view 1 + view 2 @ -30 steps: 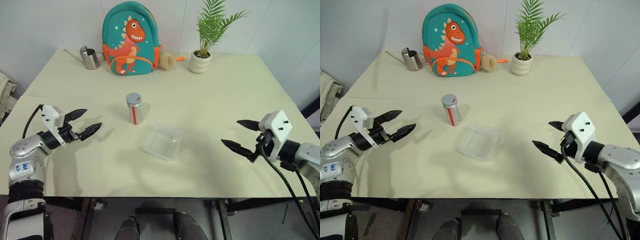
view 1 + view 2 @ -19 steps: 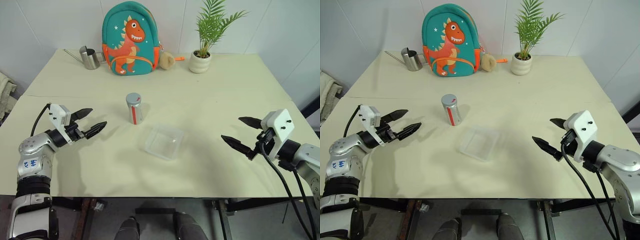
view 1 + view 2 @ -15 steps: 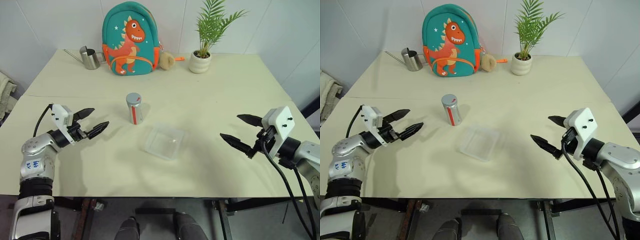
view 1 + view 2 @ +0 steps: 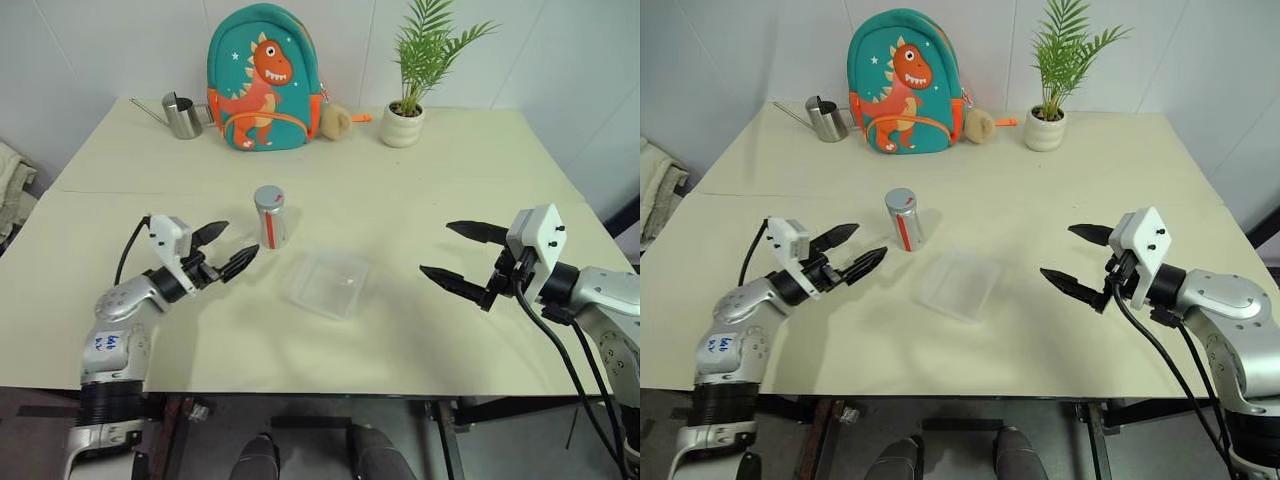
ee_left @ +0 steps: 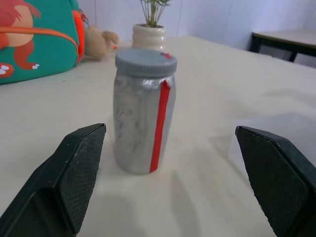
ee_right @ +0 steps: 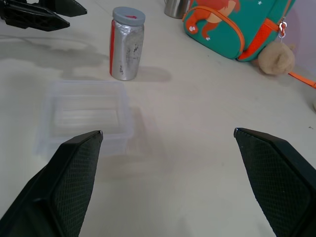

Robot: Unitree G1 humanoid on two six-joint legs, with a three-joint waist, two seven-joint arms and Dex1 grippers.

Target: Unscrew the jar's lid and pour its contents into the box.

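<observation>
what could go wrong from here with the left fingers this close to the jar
1. The jar stands upright, tall and narrow, lid on. The open left gripper is beside it, not yet around it; an off-centre close may tip it.
2. The box lies close beside the jar; a toppled jar could knock it.
3. The right gripper is open and far from the lid, so the twist has no counter-hold yet.

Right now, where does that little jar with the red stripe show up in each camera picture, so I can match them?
Left eye view: the jar stands mid-table, beside the clear box.
Right eye view: the jar is mid-table, nearer the left gripper.
Left wrist view: the jar stands upright between the fingers.
Right wrist view: the jar stands beyond the box.
Shared landmark: the dinosaur backpack.
</observation>
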